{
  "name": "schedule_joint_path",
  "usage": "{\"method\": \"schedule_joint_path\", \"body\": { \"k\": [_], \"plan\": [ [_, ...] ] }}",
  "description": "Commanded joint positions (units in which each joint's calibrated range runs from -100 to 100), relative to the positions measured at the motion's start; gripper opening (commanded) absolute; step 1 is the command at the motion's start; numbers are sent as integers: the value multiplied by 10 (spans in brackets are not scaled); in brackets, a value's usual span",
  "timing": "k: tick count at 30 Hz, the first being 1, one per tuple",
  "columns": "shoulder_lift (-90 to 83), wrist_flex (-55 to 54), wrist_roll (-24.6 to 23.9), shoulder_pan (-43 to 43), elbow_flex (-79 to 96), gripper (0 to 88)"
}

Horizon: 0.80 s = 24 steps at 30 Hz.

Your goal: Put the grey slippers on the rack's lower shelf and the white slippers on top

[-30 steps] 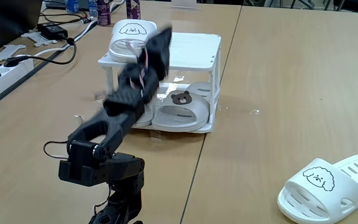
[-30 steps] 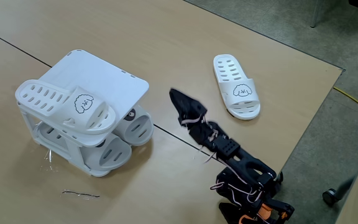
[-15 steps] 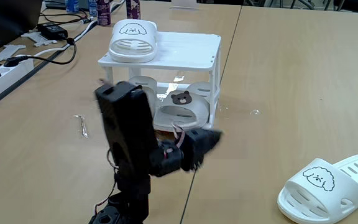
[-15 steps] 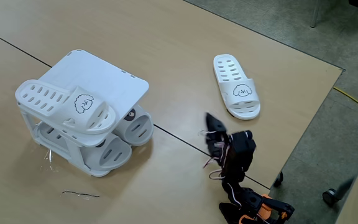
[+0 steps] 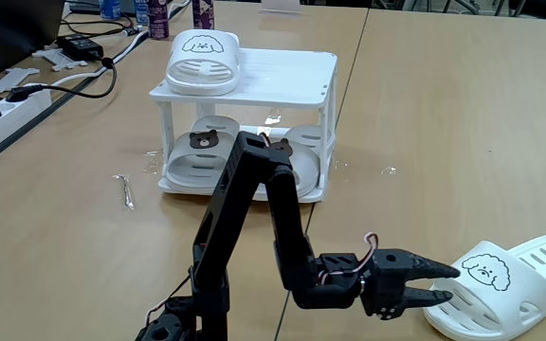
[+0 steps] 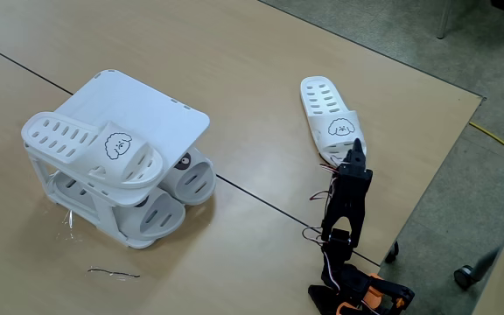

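Note:
The white rack [image 5: 287, 71] [image 6: 147, 105] stands on the wooden table. One white slipper with a dog face [image 5: 202, 62] [image 6: 94, 144] lies on its top. Both grey slippers rest on the lower shelf [image 5: 183, 187]: the left one [image 5: 202, 152] shows its bear face, and my arm partly hides the right one [image 5: 303, 156]. In the other fixed view they show under the top tier [image 6: 191, 179]. A second white slipper [image 5: 515, 279] [image 6: 331, 114] lies loose on the table. My gripper [image 5: 453, 284] [image 6: 354, 154] reaches out low, open, its fingertips right at that slipper's strap end.
A power strip and black cables [image 5: 12, 95] lie at the table's far left, and bottles [image 5: 159, 14] stand behind the rack. A small metal piece [image 5: 124, 189] [image 6: 112, 273] lies near the rack. The table edge [image 6: 444, 166] runs close to the loose slipper.
My arm has swung away from the rack to the right and stretched out low, bringing the gripper to the loose white slipper. The slippers on the rack have not moved.

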Motion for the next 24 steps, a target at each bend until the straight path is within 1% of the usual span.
{"method": "schedule_joint_path", "body": {
  "k": [1,2,4,8,15,19,24],
  "plan": [
    [23,-10,4,-1,-86,279],
    [34,-9,4,-2,-106,301],
    [57,-7,4,-3,-137,315],
    [104,-6,4,-7,-203,315],
    [186,-4,4,-54,-356,315],
    [255,-2,4,-52,-462,315],
    [306,42,4,-63,-552,299]
  ]
}}
